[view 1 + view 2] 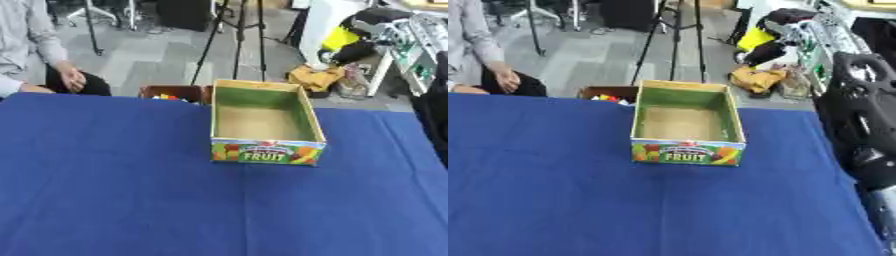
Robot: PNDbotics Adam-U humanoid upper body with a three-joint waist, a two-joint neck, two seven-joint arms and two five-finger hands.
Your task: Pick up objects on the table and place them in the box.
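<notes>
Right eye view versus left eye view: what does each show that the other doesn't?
Only the right eye view shows the robot's black arm filling the right side; its hand is visible at the upper right. The left eye view shows the hand too, but just a dark sliver of the arm at its right edge, and more blue table to the right of the box. Both share the open, empty FRUIT box, the blue table and a brown bin behind the box.

Robot arm (866,115): bulky black casing, rounded segments, glossy highlights, pale grey part at bottom.

Blue-covered table (105,200), open cardboard fruit box (267,151) standing on it, toward the far edge
</notes>
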